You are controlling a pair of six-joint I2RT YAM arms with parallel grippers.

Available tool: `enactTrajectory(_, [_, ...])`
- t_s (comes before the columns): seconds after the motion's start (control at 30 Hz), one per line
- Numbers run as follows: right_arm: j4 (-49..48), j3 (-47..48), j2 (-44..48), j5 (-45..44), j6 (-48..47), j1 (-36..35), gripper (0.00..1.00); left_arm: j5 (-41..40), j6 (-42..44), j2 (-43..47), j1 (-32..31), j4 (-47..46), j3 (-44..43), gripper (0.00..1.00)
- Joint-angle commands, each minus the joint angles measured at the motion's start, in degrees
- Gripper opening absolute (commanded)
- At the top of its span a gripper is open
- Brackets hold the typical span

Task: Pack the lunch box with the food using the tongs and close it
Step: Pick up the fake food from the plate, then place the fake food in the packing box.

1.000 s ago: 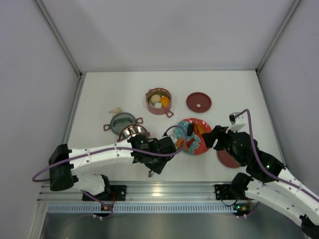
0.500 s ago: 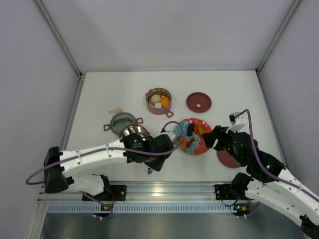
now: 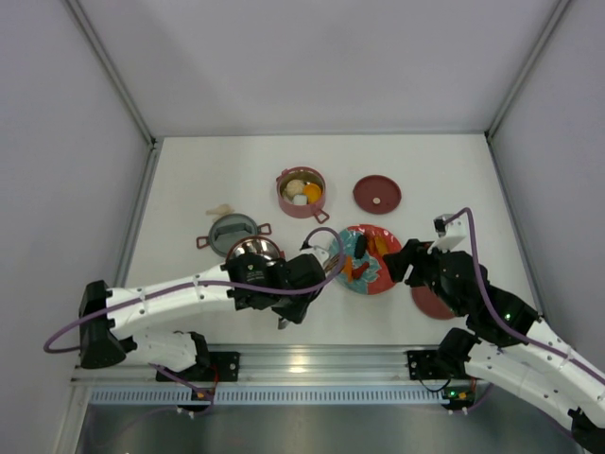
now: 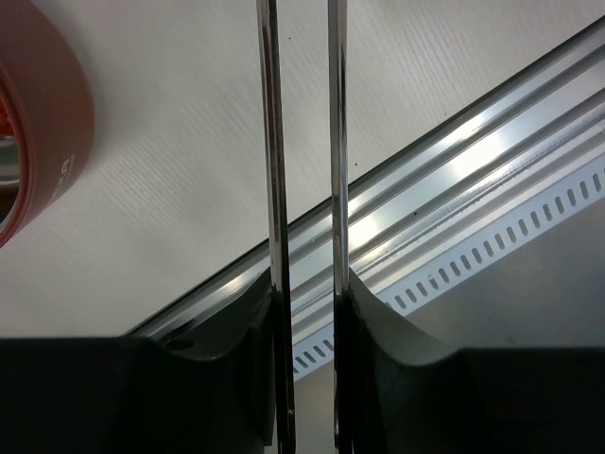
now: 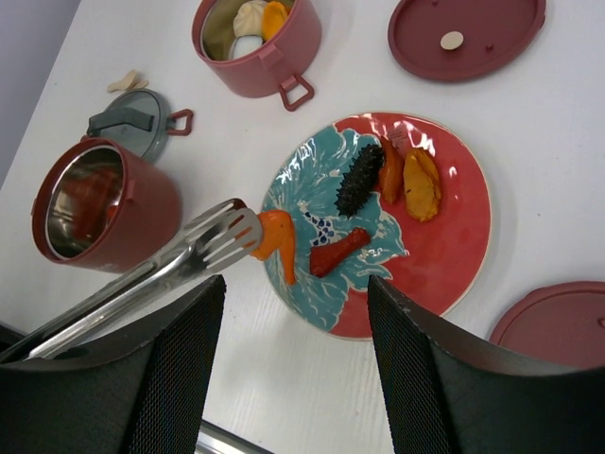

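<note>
So the left gripper (image 3: pixel 307 274) is squeezed down narrow on the tongs (image 5: pixel 180 260). From the left wrist you can see both thin metal arms running straight up between its fingers (image 4: pixel 236 312), a slim gap between them. The tongs reach out to the red plate (image 5: pixel 454 255), and their tips sit right at the near end of the orange carrot (image 5: pixel 279 241), which lies on the plate's left edge. Can't tell if the carrot's actually pinched or just touched. Also on the plate: a dark sushi-like piece (image 5: pixel 359 180), the red sausage (image 5: pixel 338 251) and a couple of orange slices (image 5: pixel 421 184). The pot with a red piece in it stands just left of the plate, shiny inside, right beside the left gripper. The other pot (image 5: pixel 284 52) is further back on the worktop (image 3: pixel 189 180) with white and orange bits already in it. One maroon lid (image 5: pixel 468 33) lies to its right, and a second lid (image 5: pixel 558 322) sits near the plate's right side, partly under the right arm in the top view. The right gripper (image 5: pixel 295 284) hangs over the plate, jaws spread wide, holding nothing. A small grey lid (image 5: pixel 132 123) sits behind the pot with the red piece.
</note>
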State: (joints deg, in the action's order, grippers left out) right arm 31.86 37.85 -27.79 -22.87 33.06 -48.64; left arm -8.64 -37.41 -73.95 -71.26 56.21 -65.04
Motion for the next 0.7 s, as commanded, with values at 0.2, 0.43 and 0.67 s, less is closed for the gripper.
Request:
enactTrajectory(0.2, [0.0,0.1,-0.5,-0.8,0.0,-0.9,0.61,-4.7,-2.9,8.2,-0.1,4.0,-2.5,0.31])
enactTrajectory(0.43, [-1.4,0.4,-2.0,0.1,-0.2,-1.0,0.61,-7.2,-7.0,16.4,-0.1,10.7,-2.4,0.31])
enactTrajectory(0.67, [-2.7,1.0,-4.1,0.7,-0.6,-0.9,0.61,-9.6,-12.7,25.3,-0.1,20.2,-2.5,0.31])
